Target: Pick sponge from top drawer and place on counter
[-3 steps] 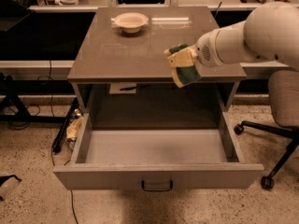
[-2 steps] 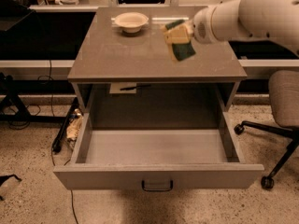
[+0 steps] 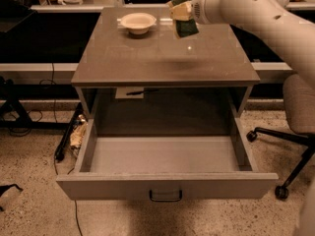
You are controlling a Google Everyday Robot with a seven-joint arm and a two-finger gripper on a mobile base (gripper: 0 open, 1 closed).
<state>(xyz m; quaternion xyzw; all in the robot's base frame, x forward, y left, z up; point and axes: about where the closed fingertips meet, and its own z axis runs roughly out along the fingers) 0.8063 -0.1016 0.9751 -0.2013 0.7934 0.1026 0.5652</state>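
Note:
My gripper (image 3: 181, 14) is opening around the sponge (image 3: 185, 25), a yellow block with a dark green layer, and has it above the far right part of the counter (image 3: 147, 58). The sponge hangs tilted, clear of the surface. The white arm reaches in from the upper right. The top drawer (image 3: 167, 156) is pulled fully open below the counter and its inside shows a pale sheet and a black pen-like object at the back left. Its dark handle (image 3: 165, 195) sits at the centre of the front panel.
A cream round bowl (image 3: 138, 22) stands on the counter's far left, just left of the sponge. An office chair (image 3: 295, 117) stands to the right of the cabinet. Cables and clutter lie on the floor at the left (image 3: 74, 132).
The gripper has carried the sponge up and back from above the counter's right front edge to above its far part, near the bowl.

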